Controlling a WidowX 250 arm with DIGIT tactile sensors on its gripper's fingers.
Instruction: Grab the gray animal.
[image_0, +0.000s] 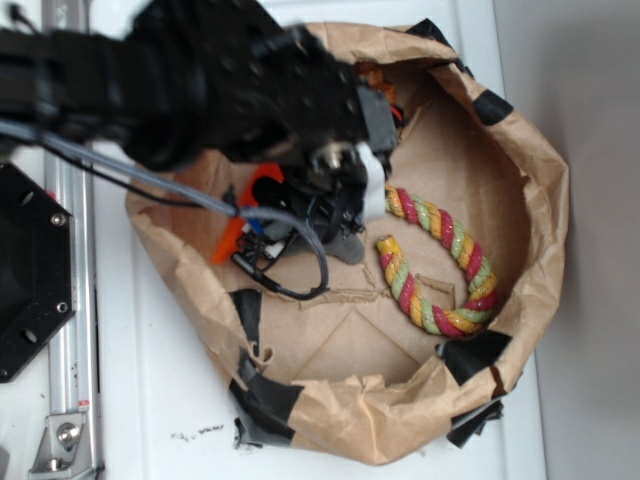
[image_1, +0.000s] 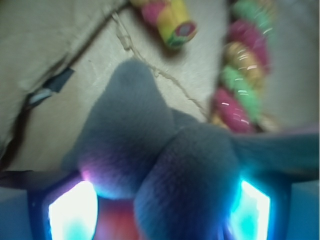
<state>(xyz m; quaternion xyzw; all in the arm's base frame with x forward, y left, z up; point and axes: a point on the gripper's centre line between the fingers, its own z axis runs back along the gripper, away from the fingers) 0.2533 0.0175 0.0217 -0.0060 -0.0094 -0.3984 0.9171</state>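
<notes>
The gray animal (image_1: 150, 150) is a soft gray plush that fills the middle of the wrist view and sits between my two glowing fingers (image_1: 72, 210), touching both. In the exterior view only a small gray part of it (image_0: 348, 247) shows under the black arm. My gripper (image_0: 335, 235) is shut on it over the middle of the brown paper basin (image_0: 540, 200). The rest of the toy is hidden by the arm.
A multicoloured braided rope (image_0: 455, 270) lies curled to the right, and it also shows in the wrist view (image_1: 240, 85). An orange carrot (image_0: 230, 240) lies at the left under the arm. A black mount (image_0: 25, 270) and a metal rail (image_0: 70, 350) stand at the left.
</notes>
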